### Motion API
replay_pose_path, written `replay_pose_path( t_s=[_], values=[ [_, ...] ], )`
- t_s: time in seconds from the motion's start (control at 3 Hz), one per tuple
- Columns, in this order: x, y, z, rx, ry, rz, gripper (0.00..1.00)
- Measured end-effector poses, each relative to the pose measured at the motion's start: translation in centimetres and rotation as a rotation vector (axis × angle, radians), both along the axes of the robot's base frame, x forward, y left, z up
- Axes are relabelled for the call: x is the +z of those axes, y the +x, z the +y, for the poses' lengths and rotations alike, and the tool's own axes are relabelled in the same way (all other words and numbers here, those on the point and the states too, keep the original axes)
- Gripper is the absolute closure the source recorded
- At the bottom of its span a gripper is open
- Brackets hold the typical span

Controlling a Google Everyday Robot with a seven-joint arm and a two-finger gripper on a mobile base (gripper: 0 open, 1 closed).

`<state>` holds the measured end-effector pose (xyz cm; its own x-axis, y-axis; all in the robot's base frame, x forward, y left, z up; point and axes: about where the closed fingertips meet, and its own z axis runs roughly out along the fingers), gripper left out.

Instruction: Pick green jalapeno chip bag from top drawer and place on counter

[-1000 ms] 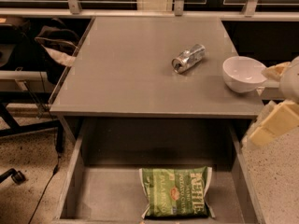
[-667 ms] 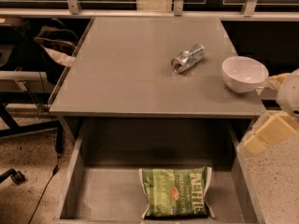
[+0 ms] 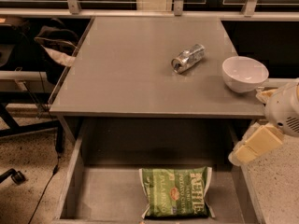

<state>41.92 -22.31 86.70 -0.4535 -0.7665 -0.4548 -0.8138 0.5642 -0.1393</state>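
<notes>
Nearest the camera, the green jalapeno chip bag (image 3: 175,192) is seen lying flat on the floor of the top drawer (image 3: 105,190), right of its middle and close to its front edge, with the white "KETTLE" lettering turned sideways along its right side. The drawer is pulled fully out from beneath the tabletop (image 3: 131,73). At the right edge of the view, beside the drawer's right wall and just below the tabletop's front corner, the pincer (image 3: 246,126) is held with its beige fingers (image 3: 256,144) spread apart and nothing gripped between them. On the tabletop, a white bowl (image 3: 245,73) is set near the right edge, and a crushed silver can (image 3: 188,58) is laid on its side left of it and farther back.
</notes>
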Motion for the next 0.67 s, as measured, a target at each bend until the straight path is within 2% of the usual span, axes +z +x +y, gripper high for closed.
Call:
replay_pose_path(
  t_s=[0.67],
  values=[
    [-0.78, -0.2, 0.39, 0.002, 0.025, -0.003, 0.0]
  ],
)
